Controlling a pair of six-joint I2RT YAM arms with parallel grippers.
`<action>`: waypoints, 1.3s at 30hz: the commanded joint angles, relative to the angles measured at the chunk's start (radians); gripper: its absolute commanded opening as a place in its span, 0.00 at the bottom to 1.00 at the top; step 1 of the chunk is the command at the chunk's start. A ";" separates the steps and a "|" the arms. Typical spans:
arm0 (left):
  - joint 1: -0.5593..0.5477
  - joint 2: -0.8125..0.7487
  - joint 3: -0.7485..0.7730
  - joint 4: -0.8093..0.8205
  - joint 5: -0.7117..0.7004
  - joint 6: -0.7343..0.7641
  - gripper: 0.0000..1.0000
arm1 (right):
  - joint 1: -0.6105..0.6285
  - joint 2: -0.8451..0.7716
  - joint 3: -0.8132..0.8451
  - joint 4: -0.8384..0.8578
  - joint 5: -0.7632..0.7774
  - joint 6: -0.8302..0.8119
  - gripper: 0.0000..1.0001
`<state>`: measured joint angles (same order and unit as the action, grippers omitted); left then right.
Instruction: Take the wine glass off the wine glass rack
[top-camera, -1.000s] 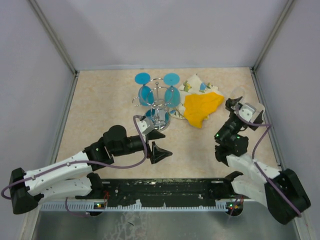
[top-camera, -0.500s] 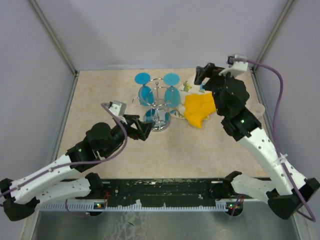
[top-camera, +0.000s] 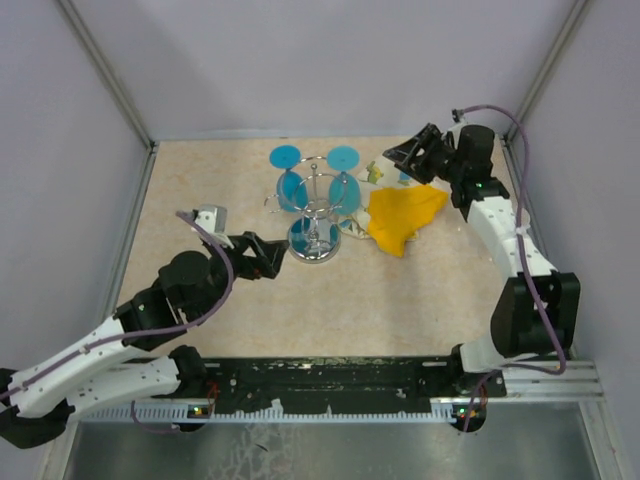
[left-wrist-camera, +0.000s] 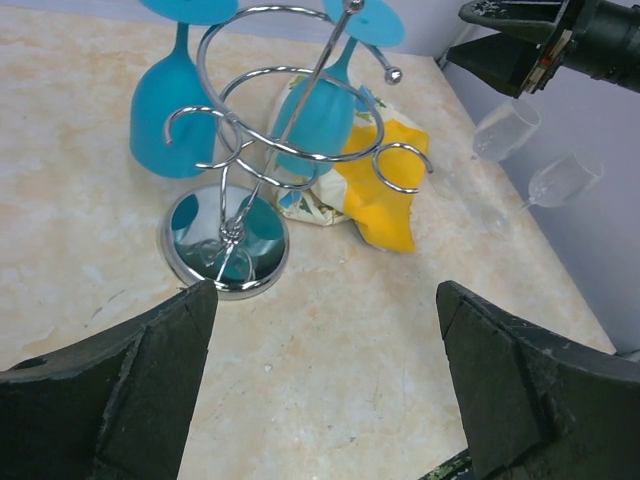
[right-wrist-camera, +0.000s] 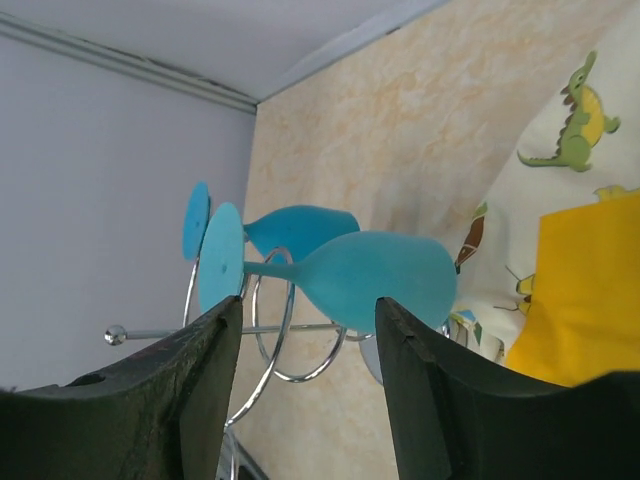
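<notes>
The chrome wine glass rack (top-camera: 315, 238) stands mid-table with two blue wine glasses hanging upside down, one on the left (top-camera: 291, 187) and one on the right (top-camera: 345, 190). My right gripper (top-camera: 408, 155) is open and empty, just right of the right glass. In the right wrist view that glass (right-wrist-camera: 372, 276) lies just beyond the gap between my fingers, with the rack's wire loops (right-wrist-camera: 270, 340) behind it. My left gripper (top-camera: 268, 256) is open and empty, high above the table just left of the rack's base (left-wrist-camera: 227, 240). Both blue glasses (left-wrist-camera: 172, 110) also show in the left wrist view.
A yellow cloth (top-camera: 400, 215) lies over a dinosaur-print cloth (top-camera: 388, 168) right of the rack. Two clear glasses (left-wrist-camera: 505, 128) lie near the right wall. Grey walls close the table on three sides.
My right arm swung left from over the clear glasses, its gripper now beside the right glass. My left gripper drew back left, from in front of the rack to beside its base.
</notes>
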<state>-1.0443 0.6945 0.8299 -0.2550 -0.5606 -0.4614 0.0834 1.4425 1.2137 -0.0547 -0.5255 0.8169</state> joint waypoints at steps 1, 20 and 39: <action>0.007 0.030 0.027 -0.081 -0.086 -0.050 0.98 | 0.012 0.061 0.101 0.088 -0.159 0.060 0.56; 0.327 0.105 0.020 -0.085 0.300 -0.078 0.93 | 0.117 0.254 0.297 0.032 -0.167 0.033 0.52; 0.358 0.081 -0.022 -0.046 0.338 -0.070 0.96 | 0.130 0.267 0.292 0.054 -0.165 0.028 0.49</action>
<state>-0.6956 0.7773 0.8146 -0.3344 -0.2405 -0.5415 0.2096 1.7332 1.4689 -0.0467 -0.6750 0.8562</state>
